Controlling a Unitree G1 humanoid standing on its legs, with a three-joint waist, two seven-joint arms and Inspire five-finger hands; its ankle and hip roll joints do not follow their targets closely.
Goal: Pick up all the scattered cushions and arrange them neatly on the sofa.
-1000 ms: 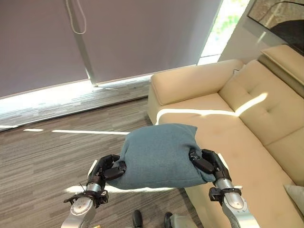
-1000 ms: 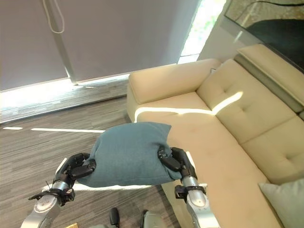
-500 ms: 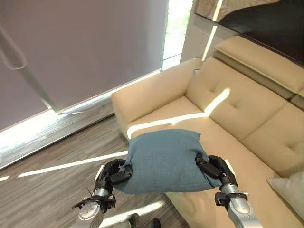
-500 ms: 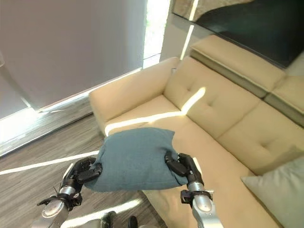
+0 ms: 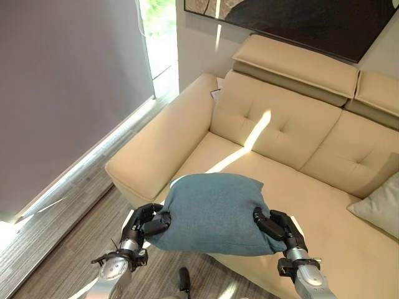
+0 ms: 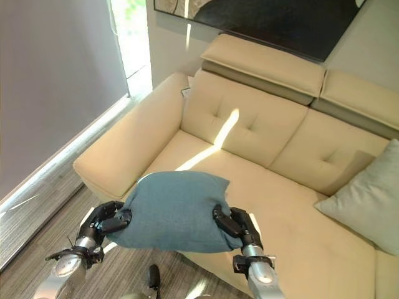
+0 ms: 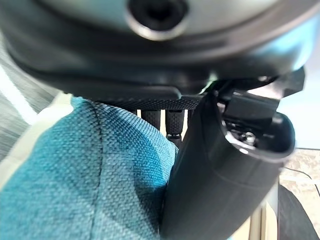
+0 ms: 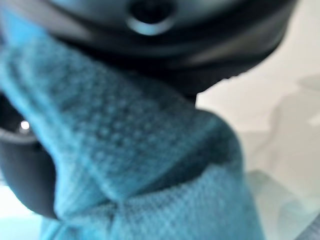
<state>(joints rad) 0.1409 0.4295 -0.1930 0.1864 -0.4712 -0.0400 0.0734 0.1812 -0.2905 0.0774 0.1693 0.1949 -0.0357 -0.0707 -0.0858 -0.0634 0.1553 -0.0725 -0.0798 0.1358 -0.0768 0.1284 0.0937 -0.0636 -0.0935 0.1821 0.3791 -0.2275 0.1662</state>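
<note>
Camera swung toward sofa | both hands' fingers still clamp blue cushion

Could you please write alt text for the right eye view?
Both hands, left hand and right hand, grip a blue cushion by its sides, holding it above the front edge of a beige sofa. A pale grey cushion leans at the sofa's right end.

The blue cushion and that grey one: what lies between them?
Bare sofa seat, in the right eye view, between the blue cushion and the grey cushion.
</note>
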